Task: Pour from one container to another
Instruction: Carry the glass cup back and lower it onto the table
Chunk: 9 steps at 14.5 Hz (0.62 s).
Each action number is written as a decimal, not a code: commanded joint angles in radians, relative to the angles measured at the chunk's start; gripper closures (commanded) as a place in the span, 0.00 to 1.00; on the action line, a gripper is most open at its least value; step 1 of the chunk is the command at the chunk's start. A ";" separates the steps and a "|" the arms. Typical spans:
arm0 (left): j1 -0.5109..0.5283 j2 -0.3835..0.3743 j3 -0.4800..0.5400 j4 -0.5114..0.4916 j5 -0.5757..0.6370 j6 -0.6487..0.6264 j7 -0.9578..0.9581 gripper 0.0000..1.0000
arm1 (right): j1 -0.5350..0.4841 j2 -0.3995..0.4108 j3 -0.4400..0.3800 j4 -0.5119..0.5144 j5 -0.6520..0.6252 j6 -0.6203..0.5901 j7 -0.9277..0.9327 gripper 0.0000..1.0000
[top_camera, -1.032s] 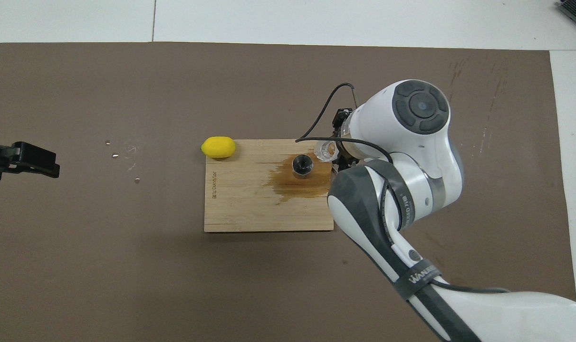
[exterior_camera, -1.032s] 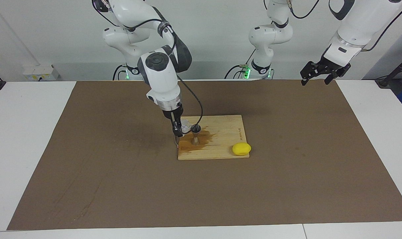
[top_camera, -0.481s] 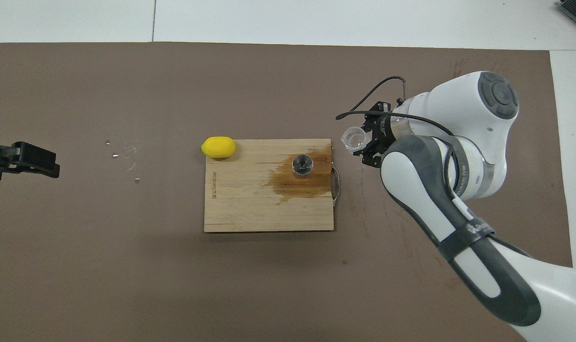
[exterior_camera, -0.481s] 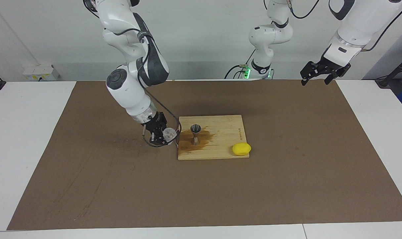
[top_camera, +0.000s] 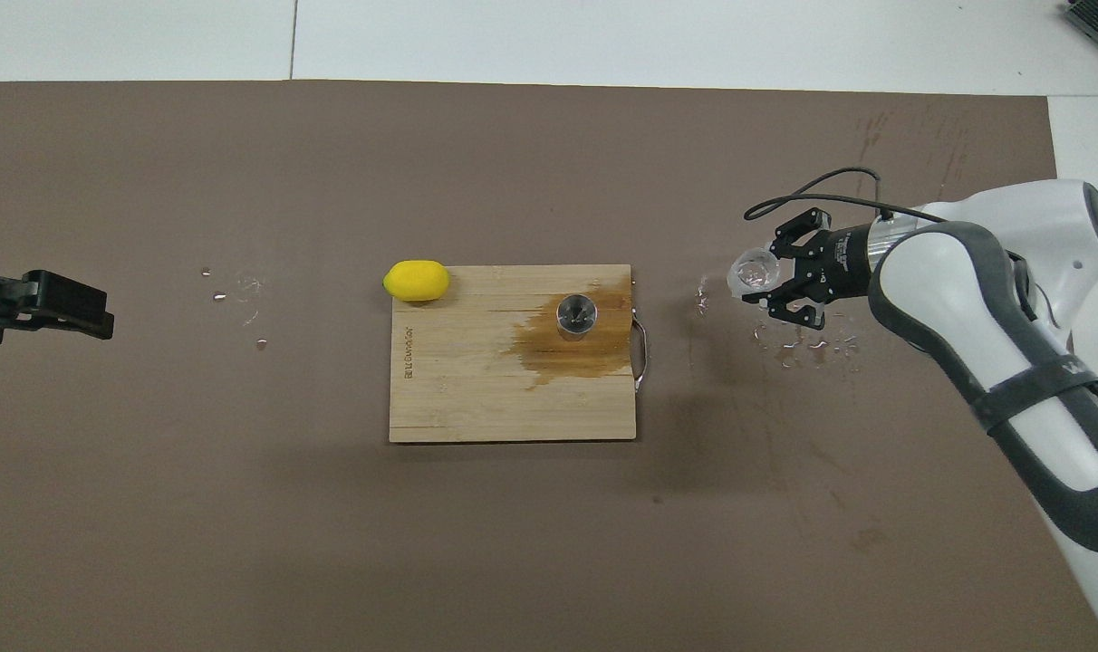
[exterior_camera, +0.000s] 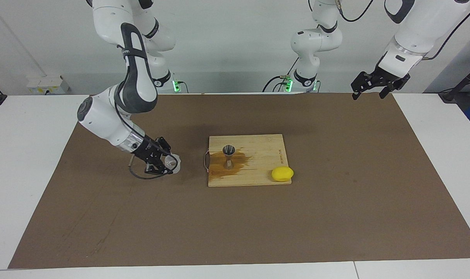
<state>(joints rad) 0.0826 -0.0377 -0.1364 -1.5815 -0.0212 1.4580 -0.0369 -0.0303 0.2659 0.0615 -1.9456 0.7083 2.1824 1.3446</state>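
Note:
The steel jigger (exterior_camera: 229,155) (top_camera: 576,314) stands upright on the wooden board (exterior_camera: 258,170) (top_camera: 476,389), in a brown wet stain. My right gripper (exterior_camera: 168,162) (top_camera: 772,279) is shut on the small clear glass cup (exterior_camera: 173,163) (top_camera: 750,272). It holds the cup tilted and low over the brown mat, off the board toward the right arm's end of the table. The cup does not touch the mat. My left gripper (exterior_camera: 368,94) (top_camera: 60,303) hangs open and empty over the mat's edge at the left arm's end, waiting.
A yellow lemon (exterior_camera: 282,174) (top_camera: 416,280) lies at the board's corner toward the left arm's end. The board has a metal handle (exterior_camera: 206,161) (top_camera: 640,349) on the side facing the cup. Water drops (top_camera: 803,344) dot the mat under the right gripper.
My right arm has swung away from the jigger, carrying the cup off the board toward the right arm's end and down near the mat. The left arm has not moved.

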 commanded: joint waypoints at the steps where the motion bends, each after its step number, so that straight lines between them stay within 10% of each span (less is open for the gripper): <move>1: -0.004 -0.019 0.006 -0.021 -0.006 0.010 -0.009 0.00 | -0.055 -0.045 0.014 -0.101 0.105 0.033 -0.132 1.00; 9: -0.006 -0.019 0.006 -0.021 -0.008 0.010 -0.009 0.00 | -0.143 0.004 0.014 -0.162 0.148 0.002 -0.321 1.00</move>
<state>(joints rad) 0.0826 -0.0377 -0.1364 -1.5816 -0.0212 1.4579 -0.0369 -0.1533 0.2743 0.0607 -2.0897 0.8199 2.1823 1.0795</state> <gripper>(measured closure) 0.000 0.498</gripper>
